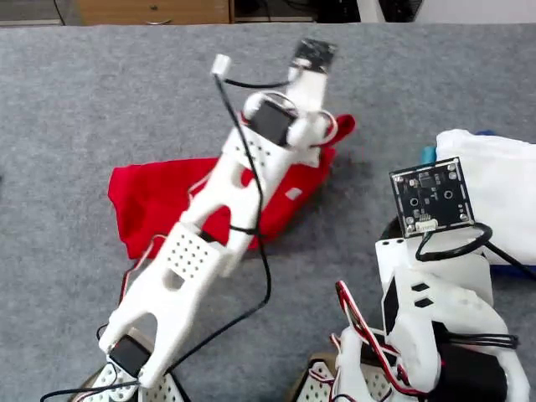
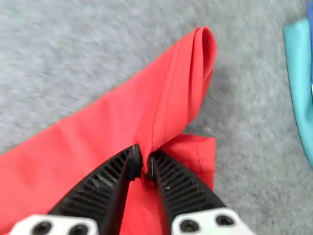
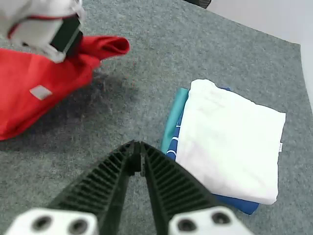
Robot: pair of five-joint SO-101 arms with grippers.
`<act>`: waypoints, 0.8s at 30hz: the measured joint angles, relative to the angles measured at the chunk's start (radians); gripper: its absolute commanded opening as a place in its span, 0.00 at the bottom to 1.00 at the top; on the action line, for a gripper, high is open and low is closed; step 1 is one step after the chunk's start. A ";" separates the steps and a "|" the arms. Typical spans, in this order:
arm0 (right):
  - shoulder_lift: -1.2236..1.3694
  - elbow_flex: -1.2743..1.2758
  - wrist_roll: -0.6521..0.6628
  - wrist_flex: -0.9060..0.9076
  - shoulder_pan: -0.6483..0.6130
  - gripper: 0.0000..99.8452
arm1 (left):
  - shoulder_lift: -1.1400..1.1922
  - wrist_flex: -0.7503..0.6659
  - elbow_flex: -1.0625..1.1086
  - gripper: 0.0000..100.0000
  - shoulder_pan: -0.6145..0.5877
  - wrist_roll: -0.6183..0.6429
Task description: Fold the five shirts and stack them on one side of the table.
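Observation:
A red shirt lies partly folded on the grey table, mid-left in the high view. My left gripper is shut on a fold of the red shirt, lifting its edge near the shirt's far right corner. At the table's right edge rests a stack of folded shirts: a white one on top, a blue one and a teal one under it. My right gripper hangs shut and empty above bare carpet, left of that stack. The left arm covers the red shirt's middle.
The grey carpet-like table top spreads wide at the back and left. A wooden cabinet stands beyond the far edge. The right arm's base and camera board stand at the front right, beside the white shirt.

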 measured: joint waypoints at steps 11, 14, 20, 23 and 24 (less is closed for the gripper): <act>0.000 0.035 0.037 0.000 0.000 0.00 | -0.262 0.000 0.347 0.02 -0.181 0.000; 0.000 0.054 0.040 0.000 0.000 0.00 | -0.381 0.000 0.528 0.02 -0.212 -0.002; 0.000 0.055 0.040 0.000 0.000 0.00 | -0.598 0.000 0.822 0.02 -0.253 -0.037; 0.000 0.055 0.040 0.000 0.000 0.00 | -0.689 0.000 0.924 0.02 -0.290 -0.041; 0.000 0.055 0.040 0.000 0.000 0.00 | -0.713 0.000 0.951 0.02 -0.305 -0.041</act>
